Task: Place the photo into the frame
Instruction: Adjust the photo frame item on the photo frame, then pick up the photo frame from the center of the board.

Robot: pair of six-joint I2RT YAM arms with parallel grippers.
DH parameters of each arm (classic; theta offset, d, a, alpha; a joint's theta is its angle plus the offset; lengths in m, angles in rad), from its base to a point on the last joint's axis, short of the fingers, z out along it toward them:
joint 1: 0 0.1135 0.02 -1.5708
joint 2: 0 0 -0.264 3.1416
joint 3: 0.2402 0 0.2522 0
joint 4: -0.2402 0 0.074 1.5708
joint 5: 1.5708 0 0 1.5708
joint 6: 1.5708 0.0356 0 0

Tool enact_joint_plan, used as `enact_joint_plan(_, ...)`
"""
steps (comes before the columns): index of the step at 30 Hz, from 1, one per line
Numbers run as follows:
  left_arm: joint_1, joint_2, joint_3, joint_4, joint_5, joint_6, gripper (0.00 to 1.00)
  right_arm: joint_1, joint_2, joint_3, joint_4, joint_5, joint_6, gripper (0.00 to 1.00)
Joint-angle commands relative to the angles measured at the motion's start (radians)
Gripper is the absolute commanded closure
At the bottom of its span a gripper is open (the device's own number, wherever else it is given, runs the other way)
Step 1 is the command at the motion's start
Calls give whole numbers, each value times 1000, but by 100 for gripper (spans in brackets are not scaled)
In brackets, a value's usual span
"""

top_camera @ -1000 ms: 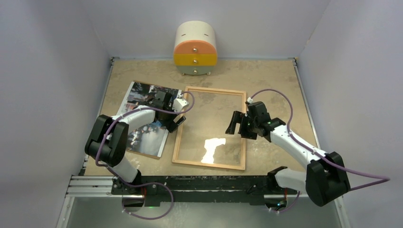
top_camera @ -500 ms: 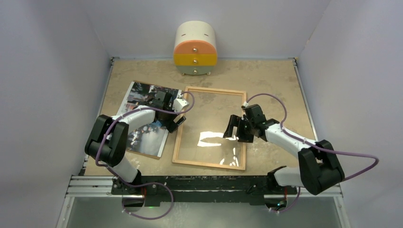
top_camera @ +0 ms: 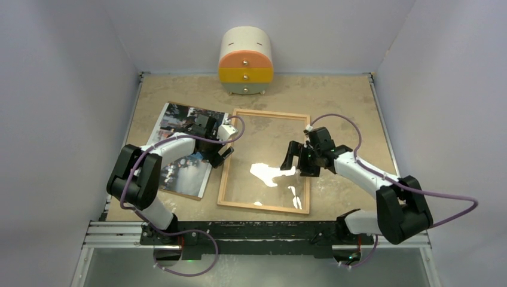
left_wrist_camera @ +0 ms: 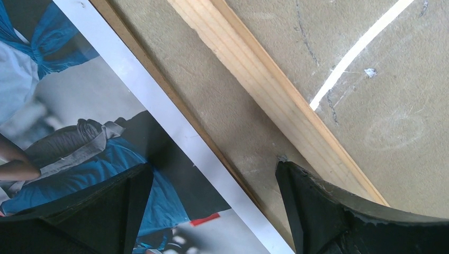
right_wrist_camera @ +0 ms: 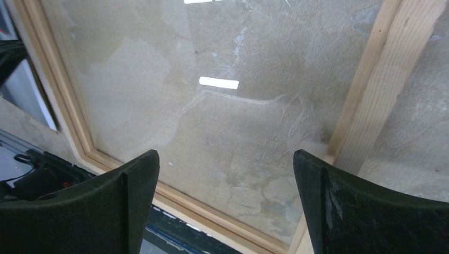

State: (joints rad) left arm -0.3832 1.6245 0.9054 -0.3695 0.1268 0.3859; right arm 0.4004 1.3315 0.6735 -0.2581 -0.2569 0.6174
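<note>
Wood-rimmed and flat on the table (top_camera: 341,101), the frame (top_camera: 269,113) lies mid-table in the top view. The photo (top_camera: 178,177) sits just beside its left rail, not yet inside. Your left gripper (top_camera: 219,155) hovers over the photo's right edge and your right gripper (top_camera: 293,161) over the frame's right side, both spread wide and holding nothing. The cabinet (top_camera: 246,63) at the back stands well apart and blocks nothing. A clear pane (top_camera: 263,179) throws glare inside the frame, which may hide the print's edge from you. From the left wrist, the jaws straddle the photo's white border, with the frame rail by the right finger and a thin brown board edge (left_wrist_camera: 138,59) showing under the print. Close low here and you may pinch that board too, or catch the rail and drag the frame. From the right wrist, the open jaws hang over the pane and the right rail; pressing down there could skid the frame.
</note>
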Motion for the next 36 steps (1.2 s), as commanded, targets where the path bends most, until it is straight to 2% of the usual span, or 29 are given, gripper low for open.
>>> enact_joint_plan(1, -5, -25, 26, -33, 22, 17, 6, -28, -90, 81, -97, -12, -5, 1)
enact_joint_plan(7, -5, -36, 4, -30, 17, 28, 6, -136, -189, 23, -139, 5, -6, 1)
enact_joint_plan(18, -16, -38, -21, -18, 41, 22, 6, -141, -150, -83, -91, -4, -24, 1)
enact_joint_plan(25, -37, -24, -48, 6, 54, 8, 6, -140, -103, -129, -2, -28, -18, 1)
enact_joint_plan(30, -54, 20, -65, 33, 70, -6, 6, -140, -83, -161, 108, -178, 36, 1)
enact_joint_plan(36, -92, 53, -51, 37, 74, -13, 6, -140, -218, -170, 246, -382, 191, 2)
